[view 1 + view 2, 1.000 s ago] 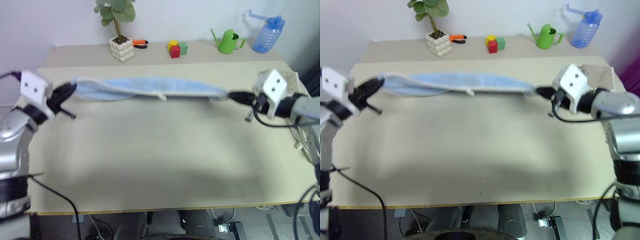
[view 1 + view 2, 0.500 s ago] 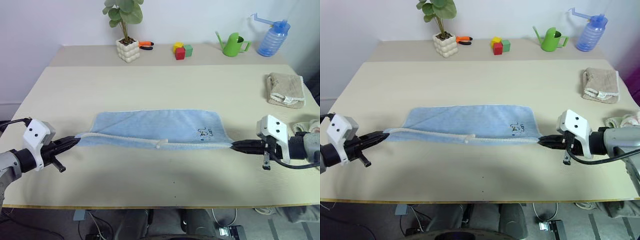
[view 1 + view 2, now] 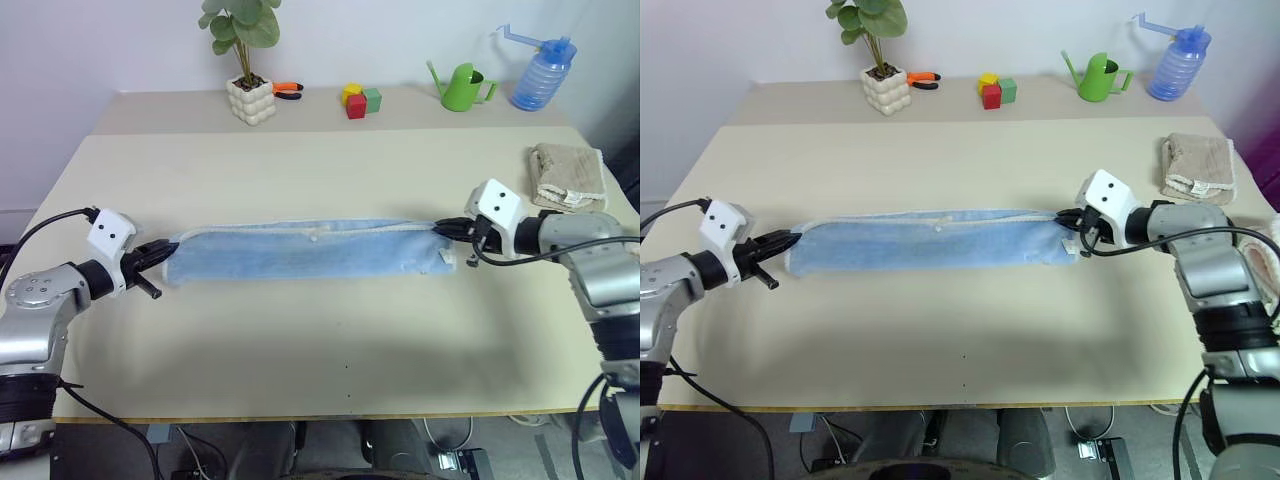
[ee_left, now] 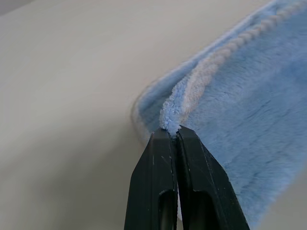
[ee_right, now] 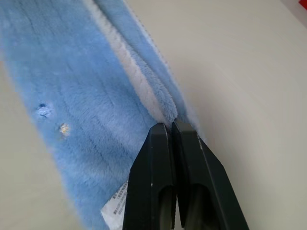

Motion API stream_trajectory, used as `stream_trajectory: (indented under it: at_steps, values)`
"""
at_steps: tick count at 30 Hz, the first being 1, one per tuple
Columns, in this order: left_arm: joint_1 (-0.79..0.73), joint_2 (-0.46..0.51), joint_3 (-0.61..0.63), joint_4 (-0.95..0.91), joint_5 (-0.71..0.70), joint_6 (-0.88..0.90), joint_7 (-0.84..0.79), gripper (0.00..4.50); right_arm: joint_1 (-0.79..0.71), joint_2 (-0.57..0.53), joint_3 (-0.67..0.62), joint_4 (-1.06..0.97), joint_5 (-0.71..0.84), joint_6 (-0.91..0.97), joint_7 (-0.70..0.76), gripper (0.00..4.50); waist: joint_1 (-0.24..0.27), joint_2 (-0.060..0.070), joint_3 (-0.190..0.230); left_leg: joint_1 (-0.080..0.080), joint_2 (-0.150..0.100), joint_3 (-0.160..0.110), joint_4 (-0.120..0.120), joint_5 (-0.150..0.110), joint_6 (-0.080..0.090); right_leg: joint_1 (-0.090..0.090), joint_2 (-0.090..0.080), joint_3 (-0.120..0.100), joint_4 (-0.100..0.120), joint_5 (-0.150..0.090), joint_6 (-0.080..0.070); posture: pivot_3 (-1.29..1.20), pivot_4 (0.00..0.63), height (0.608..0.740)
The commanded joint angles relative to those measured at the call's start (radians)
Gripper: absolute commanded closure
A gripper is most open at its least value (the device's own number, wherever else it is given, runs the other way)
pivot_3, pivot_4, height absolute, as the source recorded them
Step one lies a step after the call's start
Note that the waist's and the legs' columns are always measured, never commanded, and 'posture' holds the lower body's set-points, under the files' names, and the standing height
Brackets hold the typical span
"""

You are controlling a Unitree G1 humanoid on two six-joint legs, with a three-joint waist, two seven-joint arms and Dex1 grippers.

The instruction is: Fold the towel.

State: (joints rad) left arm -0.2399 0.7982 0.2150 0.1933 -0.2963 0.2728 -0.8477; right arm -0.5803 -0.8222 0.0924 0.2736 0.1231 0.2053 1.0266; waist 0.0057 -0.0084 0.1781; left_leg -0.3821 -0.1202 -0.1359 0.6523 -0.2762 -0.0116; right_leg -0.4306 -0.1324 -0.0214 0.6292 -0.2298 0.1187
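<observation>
Now the left claw [image 3: 166,249] pinches the towel [image 3: 310,250] at its left end, its fingers clamped on the whitish hem in its wrist view. Folded into a long strip, the towel lies mid-tabletop [image 3: 320,340]. The right claw [image 3: 444,228] clamps the right end, where its wrist view reveals a white label [image 5: 115,207].

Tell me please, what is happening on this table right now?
A humanoid robot is folding a light blue towel on the table. The left pincer is shut on one end of it and the right pincer is shut on the other end. The towel lies as a long, narrow band stretched between them, already folded lengthwise. A beige towel lies folded at the table's right edge.
</observation>
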Motion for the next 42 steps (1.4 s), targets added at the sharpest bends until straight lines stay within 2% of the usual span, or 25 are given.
stream_trajectory:
  at_steps: [1, 9, 14, 17, 18, 21, 24, 30, 32, 33, 35, 36, 42]
  values:
    - [-0.038, -0.006, -0.001, 0.043, 0.012, -0.036, -0.007, 4.5, -0.069, 0.023, 0.009, 0.099, -0.037, -0.079, 0.001, 4.47, 0.0, 0.0, 0.0, 0.0, 0.0, 0.0, 0.0, 0.0, 0.0, 0.0, 0.0, 0.0, 0.0, 0.0, 0.0, 0.0, 0.15, 0.732]
    - [-0.043, -0.028, 0.003, 0.091, 0.029, -0.069, 0.018, 4.5, -0.15, 0.089, 0.021, 0.268, -0.086, -0.189, -0.01, 4.47, -0.012, 0.0, 0.0, 0.0, 0.0, 0.0, 0.0, 0.0, 0.0, 0.0, 0.0, 0.0, 0.001, 0.0, 0.0, 0.0, 0.15, 0.732]
    - [-0.039, -0.04, 0.02, 0.106, 0.019, -0.061, 0.048, 4.5, -0.163, 0.108, 0.004, 0.33, -0.117, -0.239, -0.068, 4.47, -0.019, 0.0, 0.0, 0.0, -0.001, -0.001, 0.0, 0.0, 0.0, 0.0, 0.0, 0.0, 0.001, 0.0, 0.0, 0.0, 0.15, 0.732]
    - [-0.041, -0.048, 0.03, 0.121, 0.019, -0.056, 0.069, 3.65, -0.167, 0.116, -0.006, 0.351, -0.112, -0.232, -0.085, 4.5, -0.021, 0.0, 0.0, 0.0, -0.001, -0.001, 0.0, 0.0, -0.001, -0.001, 0.0, 0.0, 0.002, 0.0, 0.0, 0.0, 0.15, 0.732]
    - [-0.041, -0.05, 0.032, 0.123, 0.017, -0.052, 0.071, 3.16, -0.163, 0.117, -0.009, 0.346, -0.106, -0.227, -0.08, 4.22, -0.021, 0.0, 0.0, 0.0, -0.001, -0.001, 0.0, 0.0, -0.001, -0.001, 0.0, 0.0, 0.002, 0.0, 0.0, 0.0, 0.15, 0.732]
    - [-0.037, -0.058, 0.048, 0.114, 0.003, -0.043, 0.082, 1.68, -0.141, 0.109, -0.019, 0.32, -0.108, -0.228, -0.097, 3.11, -0.02, 0.0, 0.0, 0.0, -0.001, -0.001, 0.0, 0.0, -0.001, -0.001, 0.0, 0.0, 0.002, 0.0, 0.0, 0.0, 0.15, 0.732]
    - [-0.027, -0.066, 0.088, 0.101, -0.004, -0.044, 0.134, 0.12, -0.103, 0.084, -0.046, 0.256, -0.102, -0.217, -0.117, 1.58, -0.02, 0.0, 0.0, 0.0, -0.001, -0.001, 0.0, 0.0, -0.001, -0.001, 0.0, 0.0, 0.002, 0.0, 0.0, 0.0, 0.15, 0.732]
    - [0.022, -0.086, 0.148, 0.029, -0.056, 0.003, 0.159, 0.05, -0.011, 0.051, -0.124, 0.077, -0.06, -0.124, -0.144, 1.58, -0.018, 0.0, 0.0, 0.0, -0.001, -0.001, 0.0, 0.0, -0.001, -0.001, 0.0, 0.001, 0.002, 0.0, 0.0, 0.0, 0.15, 0.732]
    - [0.045, -0.094, 0.152, -0.029, -0.056, 0.005, 0.176, 0.05, 0.046, 0.041, -0.195, -0.028, 0.021, 0.003, -0.139, 1.58, -0.018, 0.0, 0.0, 0.0, -0.001, -0.001, 0.0, 0.0, -0.001, -0.001, 0.0, 0.001, 0.002, 0.0, 0.0, 0.0, 0.15, 0.732]
    - [0.048, -0.098, 0.153, -0.059, -0.061, 0.008, 0.183, 0.0, 0.077, 0.038, -0.229, -0.085, 0.068, 0.072, -0.132, 1.02, -0.015, 0.0, 0.0, 0.0, -0.001, -0.001, 0.0, 0.0, -0.001, -0.001, 0.0, 0.001, 0.002, 0.0, 0.0, 0.0, 0.15, 0.732]
    - [0.044, -0.109, 0.148, -0.12, -0.076, 0.024, 0.192, 0.0, 0.134, 0.045, -0.292, -0.193, 0.149, 0.198, -0.146, 0.25, -0.011, 0.0, 0.0, -0.001, -0.001, -0.002, 0.001, 0.0, -0.001, 0.0, 0.0, 0.0, 0.001, 0.0, 0.0, 0.0, 0.15, 0.732]
    - [0.04, -0.115, 0.145, -0.149, -0.083, 0.035, 0.196, 0.0, 0.158, 0.052, -0.32, -0.241, 0.183, 0.254, -0.161, 0.06, -0.01, 0.0, 0.0, -0.001, -0.001, -0.002, 0.001, 0.0, 0.0, 0.0, 0.0, 0.001, 0.001, 0.0, 0.0, 0.0, 0.15, 0.732]
    - [-0.02, -0.185, -0.07, -0.417, -0.102, 0.09, 0.142, 0.0, 0.378, 0.188, -0.542, -0.598, 0.507, 0.711, -0.355, 0.06, 0.011, 0.0, -0.001, -0.001, -0.001, -0.002, 0.001, 0.0, 0.0, 0.0, -0.001, 0.002, 0.001, 0.001, 0.001, 0.0, 0.15, 0.732]
